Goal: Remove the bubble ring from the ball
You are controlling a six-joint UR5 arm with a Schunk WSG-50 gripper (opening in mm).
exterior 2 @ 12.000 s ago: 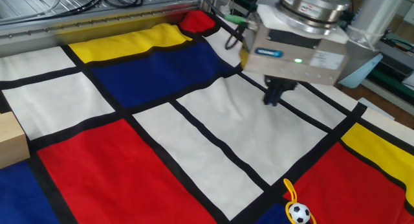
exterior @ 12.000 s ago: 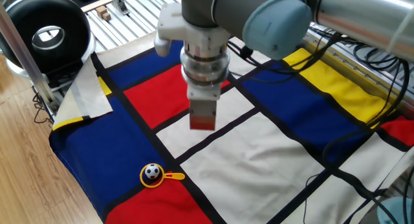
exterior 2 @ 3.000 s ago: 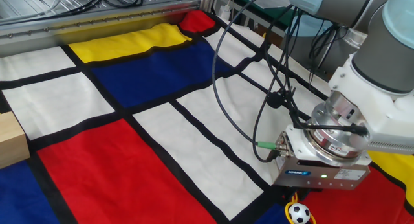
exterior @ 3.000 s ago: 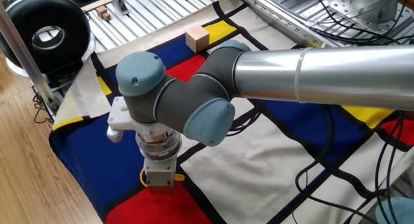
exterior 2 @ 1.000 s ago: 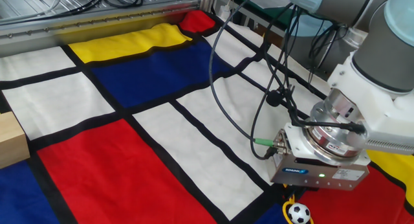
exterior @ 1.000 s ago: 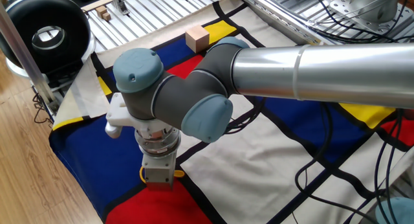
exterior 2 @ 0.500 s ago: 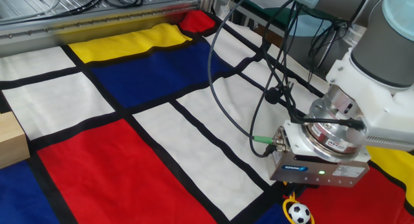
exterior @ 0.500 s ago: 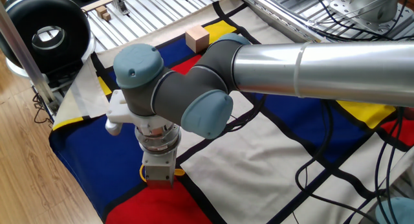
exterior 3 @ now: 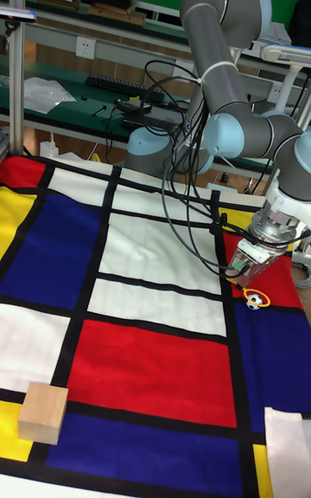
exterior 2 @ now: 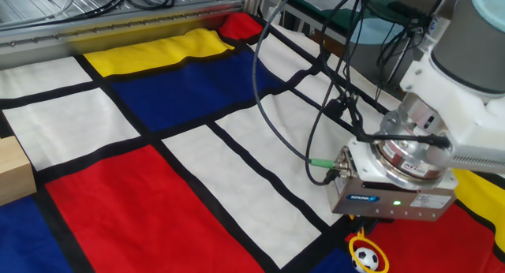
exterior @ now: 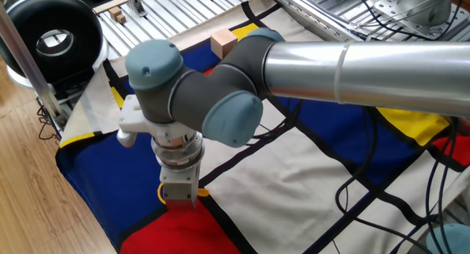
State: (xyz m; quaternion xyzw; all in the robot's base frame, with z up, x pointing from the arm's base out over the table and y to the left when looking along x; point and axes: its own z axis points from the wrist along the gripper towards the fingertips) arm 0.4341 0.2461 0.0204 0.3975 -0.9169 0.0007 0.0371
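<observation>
While a tan wooden cube (exterior 3: 42,412) sits well apart at the cloth's left, the ball (exterior 2: 364,258) lies on the blue patch near the right corner with the bubble ring (exterior 2: 352,244) around it. Directly above them hangs the gripper (exterior 2: 362,230); its fingers are hidden, so I cannot tell whether it grips anything.
</observation>
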